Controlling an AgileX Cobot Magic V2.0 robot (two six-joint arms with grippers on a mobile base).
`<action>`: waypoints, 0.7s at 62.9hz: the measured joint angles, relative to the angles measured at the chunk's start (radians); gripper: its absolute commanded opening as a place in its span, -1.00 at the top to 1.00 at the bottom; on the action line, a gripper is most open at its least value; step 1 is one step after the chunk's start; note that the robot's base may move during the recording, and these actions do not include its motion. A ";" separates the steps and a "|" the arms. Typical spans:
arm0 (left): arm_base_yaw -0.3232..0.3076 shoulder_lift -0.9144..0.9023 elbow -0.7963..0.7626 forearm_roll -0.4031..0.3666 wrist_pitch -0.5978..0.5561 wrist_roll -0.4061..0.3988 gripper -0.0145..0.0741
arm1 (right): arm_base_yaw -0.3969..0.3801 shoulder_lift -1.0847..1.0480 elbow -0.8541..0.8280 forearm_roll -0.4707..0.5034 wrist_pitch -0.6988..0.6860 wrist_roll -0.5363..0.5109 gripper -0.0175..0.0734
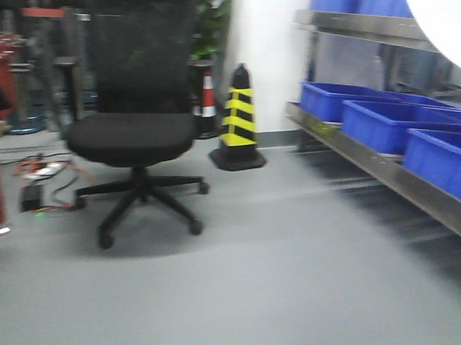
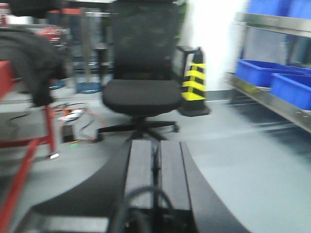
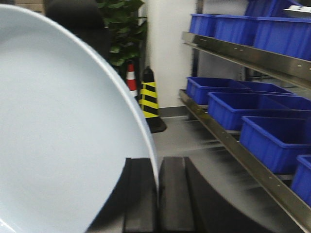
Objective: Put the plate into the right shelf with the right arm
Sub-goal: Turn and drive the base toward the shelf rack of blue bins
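The pale blue-white plate [image 3: 58, 131] fills the left half of the right wrist view, held on edge, and my right gripper [image 3: 157, 165] is shut on its rim. In the front view only a white curved part of the plate [image 1: 454, 30] shows at the top right corner. The right shelf [image 3: 233, 145], a stainless-steel rack with blue bins [image 3: 272, 138], runs along the right side, apart from the plate; the front view shows the right shelf [image 1: 385, 165] too. My left gripper [image 2: 156, 148] is shut with nothing between its fingers, above the floor.
A black office chair [image 1: 136, 129] stands on the grey floor at the left. A black-and-yellow cone [image 1: 239, 123] and a smaller red-and-white cone [image 1: 207, 98] stand by the white wall. A red-framed table [image 2: 24, 145] and cables [image 1: 44, 182] lie at the left.
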 measured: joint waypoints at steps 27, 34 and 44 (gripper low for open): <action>0.000 0.000 0.000 0.000 0.000 0.000 0.96 | 0.000 0.000 0.000 0.000 0.000 0.000 0.51; 0.000 0.000 0.000 0.000 0.000 0.000 0.96 | 0.000 0.000 0.000 0.000 0.000 0.000 0.51; 0.000 0.000 0.000 0.000 0.000 0.000 0.96 | 0.000 0.000 0.000 0.000 0.000 0.000 0.51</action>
